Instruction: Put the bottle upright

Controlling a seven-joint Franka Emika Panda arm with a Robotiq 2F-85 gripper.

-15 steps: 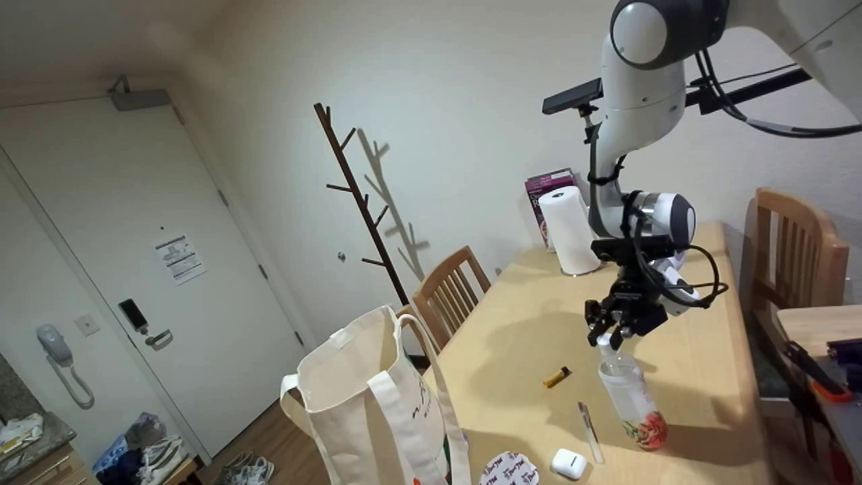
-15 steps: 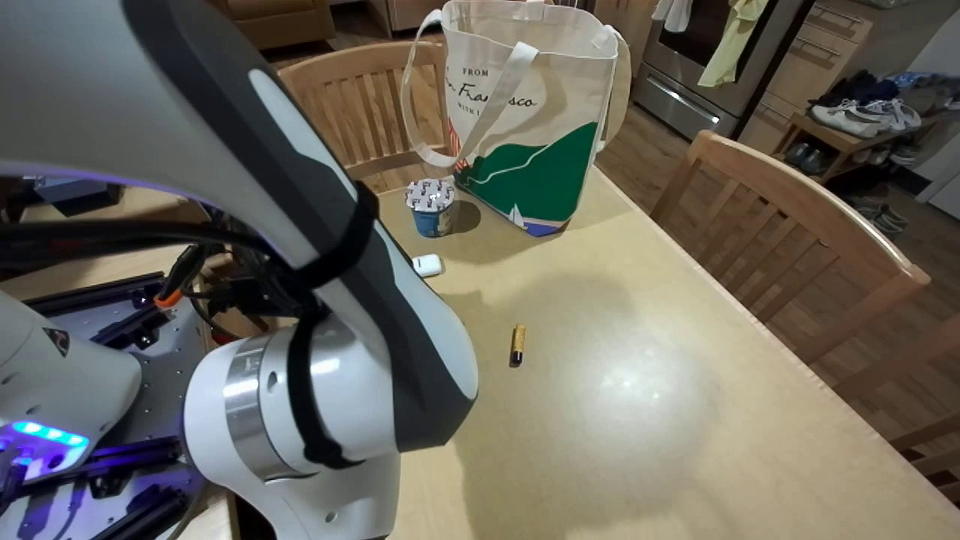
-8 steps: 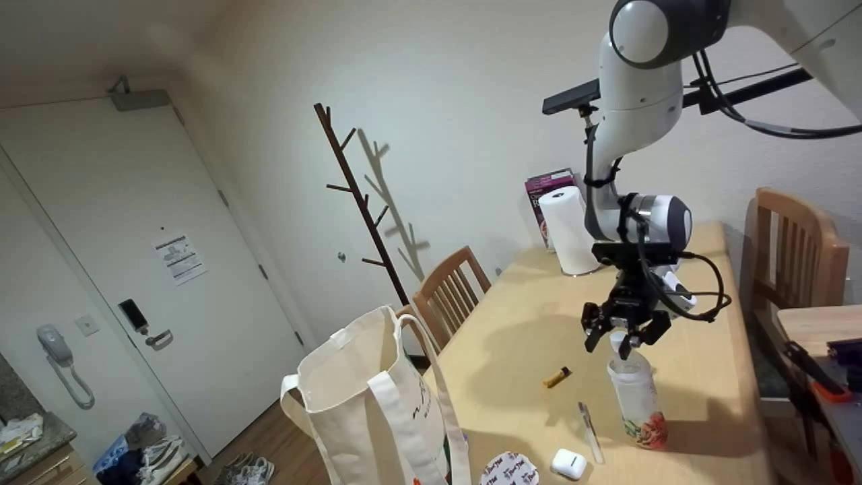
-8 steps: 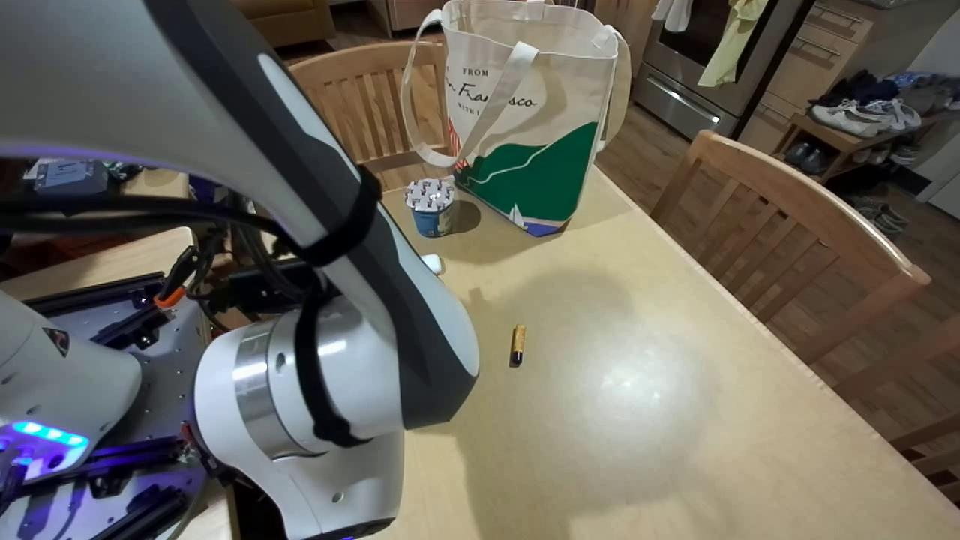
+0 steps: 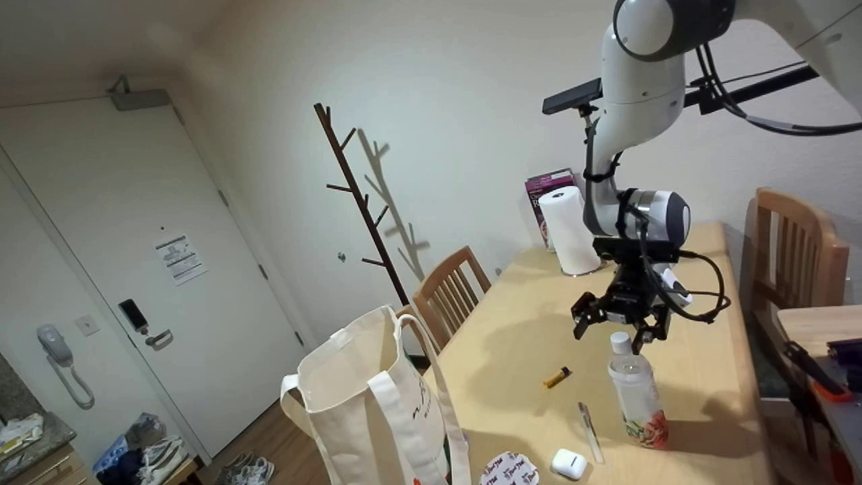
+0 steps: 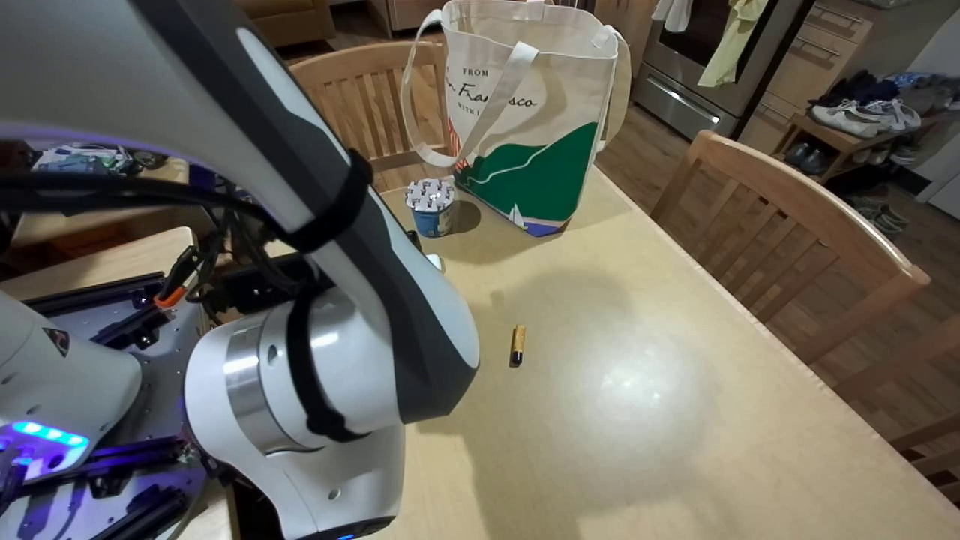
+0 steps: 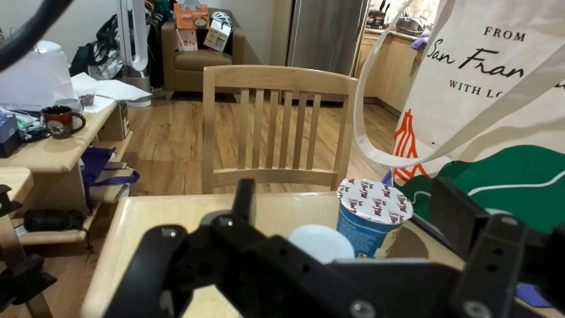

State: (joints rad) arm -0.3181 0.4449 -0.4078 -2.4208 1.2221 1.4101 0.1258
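Observation:
The bottle [image 5: 632, 394], whitish and translucent with red and green print near its base, stands upright on the table [image 5: 512, 337] in an exterior view. Its lean there matches that of the paper towel roll. My gripper [image 5: 609, 337] is open just above it, fingers spread to either side of the white cap [image 5: 620, 343], with a gap visible around it. From the wrist view, the cap [image 7: 322, 243] shows low between the wide-spread jaws of the gripper [image 7: 346, 192], and the bottle's body is hidden. The arm [image 6: 360, 300] hides bottle and gripper in an exterior view.
Near the bottle lie a pen [image 5: 590, 431], a white earbud case [image 5: 569, 463] and a yellow battery [image 5: 556, 377]. A blue cup [image 6: 433, 214] stands beside the tote bag [image 6: 517, 112]. Farther back are a paper towel roll [image 5: 569, 232] and a carton [image 5: 539, 185].
The jaws have spread from around the bottle's neck and let it go, and the gripper has stayed at about the same height. The bottle has swung from a lean to upright.

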